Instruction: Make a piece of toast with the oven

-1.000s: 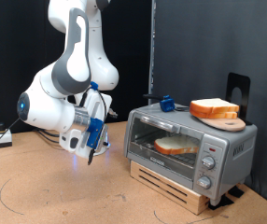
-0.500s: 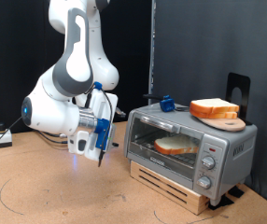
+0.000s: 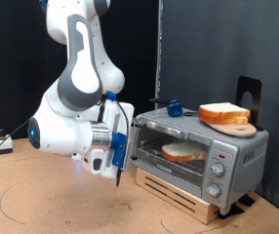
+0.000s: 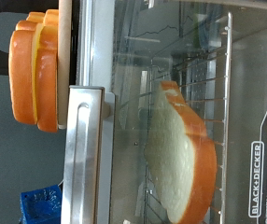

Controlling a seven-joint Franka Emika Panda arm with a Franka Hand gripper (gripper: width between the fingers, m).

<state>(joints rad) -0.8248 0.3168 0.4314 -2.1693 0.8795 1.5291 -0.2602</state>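
Observation:
The silver oven (image 3: 235, 154) sits on a slatted wooden stand at the exterior view's right, its glass door closed. One piece of toast (image 3: 183, 151) lies on the rack inside, seen through the glass. Two more slices rest on a round wooden board (image 3: 241, 128) on the oven's roof. My gripper (image 3: 117, 159) hovers just off the oven's door side, a little apart from it. The wrist view looks straight at the door: the grey bar handle (image 4: 85, 154), the toast (image 4: 180, 154) behind the glass, and the roof slices (image 4: 35, 70). No fingers show in that view.
A small blue object (image 3: 174, 107) sits on the oven's roof at the back. A black stand (image 3: 249, 93) rises behind the board. Round knobs (image 3: 216, 175) line the oven's panel. The brown tabletop (image 3: 61, 205) spreads below the arm, with cables at the exterior view's far left.
The arm has swung toward the exterior view's right and slightly down, bringing the gripper close to the oven door. The oven and all three slices have not moved.

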